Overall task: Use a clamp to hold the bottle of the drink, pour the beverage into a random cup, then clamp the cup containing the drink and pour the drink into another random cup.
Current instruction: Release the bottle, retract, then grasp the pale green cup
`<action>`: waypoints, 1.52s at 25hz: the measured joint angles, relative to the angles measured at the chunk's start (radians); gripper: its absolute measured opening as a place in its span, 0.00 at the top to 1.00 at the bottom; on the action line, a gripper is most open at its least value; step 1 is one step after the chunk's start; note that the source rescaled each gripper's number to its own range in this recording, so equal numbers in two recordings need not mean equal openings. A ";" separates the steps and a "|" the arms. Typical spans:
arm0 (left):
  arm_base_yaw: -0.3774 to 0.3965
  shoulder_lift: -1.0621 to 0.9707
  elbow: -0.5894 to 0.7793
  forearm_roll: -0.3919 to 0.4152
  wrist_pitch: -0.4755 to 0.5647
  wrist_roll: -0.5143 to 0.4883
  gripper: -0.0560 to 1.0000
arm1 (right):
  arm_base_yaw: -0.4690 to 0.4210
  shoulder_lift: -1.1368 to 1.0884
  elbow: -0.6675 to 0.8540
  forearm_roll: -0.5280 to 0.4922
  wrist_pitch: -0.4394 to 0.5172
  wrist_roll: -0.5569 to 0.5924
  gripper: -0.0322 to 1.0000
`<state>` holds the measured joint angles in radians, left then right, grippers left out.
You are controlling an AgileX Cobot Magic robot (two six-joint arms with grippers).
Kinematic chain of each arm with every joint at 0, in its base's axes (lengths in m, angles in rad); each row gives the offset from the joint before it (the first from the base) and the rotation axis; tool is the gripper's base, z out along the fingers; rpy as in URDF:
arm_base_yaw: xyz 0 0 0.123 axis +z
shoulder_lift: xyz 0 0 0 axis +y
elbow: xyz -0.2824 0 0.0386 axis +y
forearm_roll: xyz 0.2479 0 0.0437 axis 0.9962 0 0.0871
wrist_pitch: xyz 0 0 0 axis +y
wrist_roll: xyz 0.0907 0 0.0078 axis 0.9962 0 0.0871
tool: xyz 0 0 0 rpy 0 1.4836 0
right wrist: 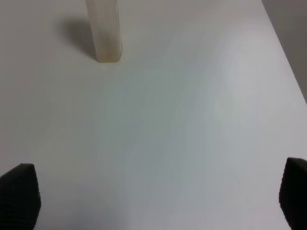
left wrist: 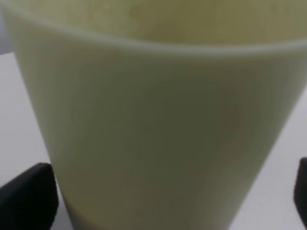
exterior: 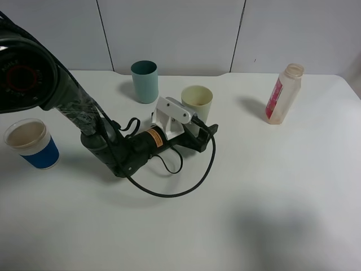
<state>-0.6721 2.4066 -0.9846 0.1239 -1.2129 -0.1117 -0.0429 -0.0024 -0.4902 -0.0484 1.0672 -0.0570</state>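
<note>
1. Landmark: the pale yellow-green tapered plastic cup [exterior: 197,103] stands upright on the white table [exterior: 265,214]; all positions below are given from this cup.
2. The teal cylindrical plastic cup [exterior: 145,81] stands near it, on the left arm's side and toward the back wall. The two cups do not touch.
3. The blue paper cup with a white rim band [exterior: 34,144] stands well apart on the left arm's side, toward the table's front edge.
4. The translucent plastic drink bottle with a pink-red label [exterior: 284,94] stands upright and uncapped, well apart on the right arm's side.
5. The black left arm [exterior: 107,144] lies low across the table between the blue paper cup and the landmark. Its white wrist camera mount [exterior: 174,110] hides the landmark's lower wall in the high view, and a black cable [exterior: 169,192] loops on the table in front.
6. Left gripper [left wrist: 165,199]: the jaws are spread wide on either side of the landmark's base, with bare table showing between the cup and one fingertip [left wrist: 303,191].
7. Right gripper [right wrist: 153,201]: the jaws are spread wide over bare table, holding nothing. The bottle's base stands well ahead of it.
8. Contents: the blue paper cup shows a flat beige surface near its rim. The landmark's interior looks pale, and no liquid level can be made out. The teal cup's interior is too dark to tell, and the bottle's fill level cannot be told.
</note>
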 joint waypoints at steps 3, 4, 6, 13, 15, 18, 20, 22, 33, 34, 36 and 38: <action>0.000 0.003 -0.018 0.002 0.000 0.000 0.00 | 0.000 0.000 0.000 0.000 0.000 0.000 0.00; 0.000 0.003 -0.021 0.002 0.000 0.000 0.00 | 0.000 0.000 0.000 0.000 0.000 0.000 0.00; 0.000 0.005 -0.028 0.002 0.000 0.000 0.00 | 0.000 0.000 0.000 0.000 0.000 0.000 0.00; 0.000 0.026 -0.067 0.002 0.000 0.000 0.00 | 0.000 0.000 0.000 0.000 0.000 0.000 0.00; 0.000 0.027 -0.076 0.002 0.000 0.000 0.00 | 0.000 0.000 0.000 0.000 0.000 0.000 0.00; 0.000 0.027 -0.080 0.002 0.000 0.000 0.00 | 0.000 0.000 0.000 0.000 0.000 0.000 0.00; 0.000 0.027 -0.085 0.002 0.000 0.000 0.00 | 0.000 0.000 0.000 0.000 0.000 0.000 0.00; 0.000 0.027 -0.085 0.000 0.000 0.000 0.00 | 0.000 0.000 0.000 0.000 0.000 0.000 0.00; 0.000 0.062 -0.122 -0.011 -0.001 0.000 0.00 | 0.000 0.000 0.000 0.000 0.000 0.000 0.00; 0.000 0.062 -0.122 -0.012 -0.001 0.000 0.00 | 0.000 0.000 0.000 0.000 0.000 0.000 0.00; 0.000 0.062 -0.122 -0.014 -0.001 0.000 0.00 | 0.000 0.000 0.000 0.000 0.000 0.000 0.00; 0.000 0.062 -0.122 -0.014 -0.001 0.000 0.02 | 0.000 0.000 0.000 0.000 0.000 0.000 0.00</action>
<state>-0.6721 2.4689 -1.1064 0.1104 -1.2139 -0.1117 -0.0429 -0.0024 -0.4902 -0.0484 1.0672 -0.0570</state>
